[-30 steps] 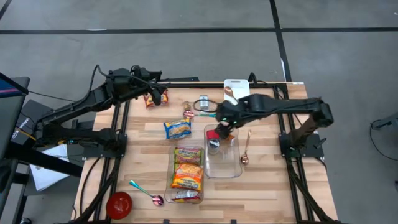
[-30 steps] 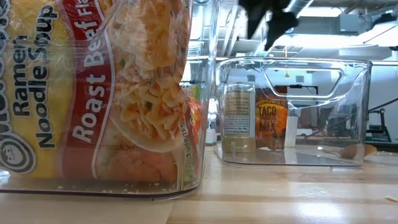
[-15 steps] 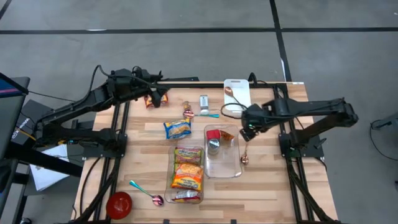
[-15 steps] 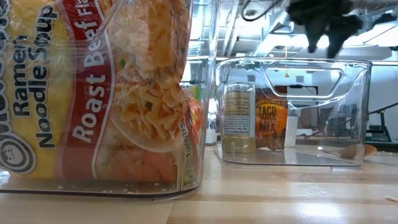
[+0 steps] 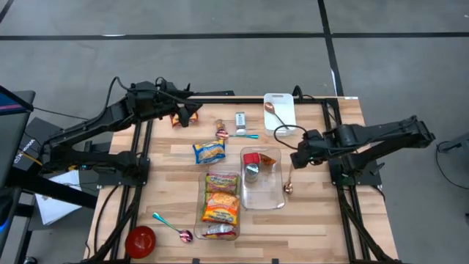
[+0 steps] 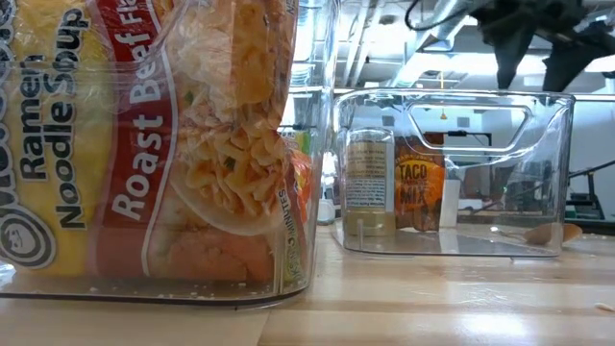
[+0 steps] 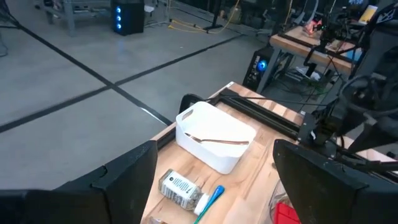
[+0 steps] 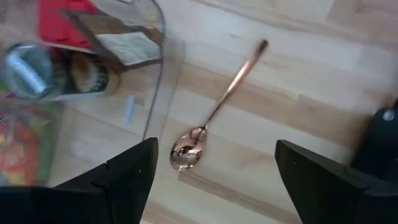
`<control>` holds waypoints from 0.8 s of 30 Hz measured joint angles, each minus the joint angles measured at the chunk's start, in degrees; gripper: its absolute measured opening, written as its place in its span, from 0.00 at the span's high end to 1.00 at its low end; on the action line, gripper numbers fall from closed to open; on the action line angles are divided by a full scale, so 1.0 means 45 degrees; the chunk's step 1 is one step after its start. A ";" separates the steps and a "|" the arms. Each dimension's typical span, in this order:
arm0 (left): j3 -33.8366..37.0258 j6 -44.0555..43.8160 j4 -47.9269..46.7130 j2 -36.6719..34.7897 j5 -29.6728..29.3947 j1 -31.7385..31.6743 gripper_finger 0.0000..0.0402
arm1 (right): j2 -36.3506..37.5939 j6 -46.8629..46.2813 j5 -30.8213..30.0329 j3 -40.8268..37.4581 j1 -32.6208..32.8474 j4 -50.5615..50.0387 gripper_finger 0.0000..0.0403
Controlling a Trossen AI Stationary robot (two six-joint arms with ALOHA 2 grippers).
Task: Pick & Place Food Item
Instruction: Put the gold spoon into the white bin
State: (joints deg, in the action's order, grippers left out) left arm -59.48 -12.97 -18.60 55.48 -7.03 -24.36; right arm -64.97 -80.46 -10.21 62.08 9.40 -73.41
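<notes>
A clear bin (image 5: 272,192) near the table's middle holds a red-and-orange taco mix packet (image 5: 259,158) and a small jar (image 5: 251,171), both standing upright in its far half (image 6: 415,197). My right gripper (image 5: 298,157) hangs open and empty above the table, just right of that bin, over a copper spoon (image 8: 217,102). My left gripper (image 5: 192,114) stands open and empty at the far left, beside an orange packet (image 5: 175,119). A yellow noodle packet (image 5: 209,152) lies loose on the table.
A second clear bin (image 5: 236,233) with ramen packs (image 6: 144,144) sits near the front. A small jar (image 7: 180,186), a teal spoon (image 5: 246,136) and a white tray (image 7: 214,134) with a spoon are at the far edge. A red bowl (image 5: 141,240) stands front left.
My right gripper has drawn away from above the clear bin toward the table's right edge, rolling at the wrist, with its fingers staying open. The taco mix packet and the jar stay upright in the bin.
</notes>
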 joint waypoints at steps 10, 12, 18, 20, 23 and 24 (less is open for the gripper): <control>0.0000 -0.0277 0.0269 -0.0005 -0.0002 -0.0010 0.22 | -0.1470 -0.2941 0.1151 -0.1291 0.0111 0.0699 0.23; 0.0000 -0.0277 0.0280 -0.0005 -0.0003 -0.0010 0.22 | -0.1735 -0.3280 0.1560 -0.1629 0.0254 0.1123 0.26; 0.0000 -0.0254 0.0428 -0.0005 0.0000 -0.0010 0.22 | -0.2018 -0.4171 0.2564 -0.2836 0.0408 0.3159 0.34; 0.0000 -0.0243 0.0453 -0.0005 0.0000 -0.0010 0.22 | -0.2015 -0.4477 0.2645 -0.3214 0.0398 0.3884 0.37; 0.0000 -0.0238 0.0448 -0.0008 0.0001 -0.0010 0.22 | -0.2008 -0.4818 0.2649 -0.3596 0.0376 0.4262 0.41; 0.0000 -0.0238 0.0448 -0.0005 -0.0002 -0.0010 0.22 | -0.2011 -0.4915 0.2646 -0.3774 0.0372 0.4421 0.43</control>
State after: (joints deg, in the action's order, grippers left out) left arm -59.48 -14.04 -16.58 55.46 -7.04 -24.40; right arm -74.02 -102.57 1.69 45.10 11.07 -53.51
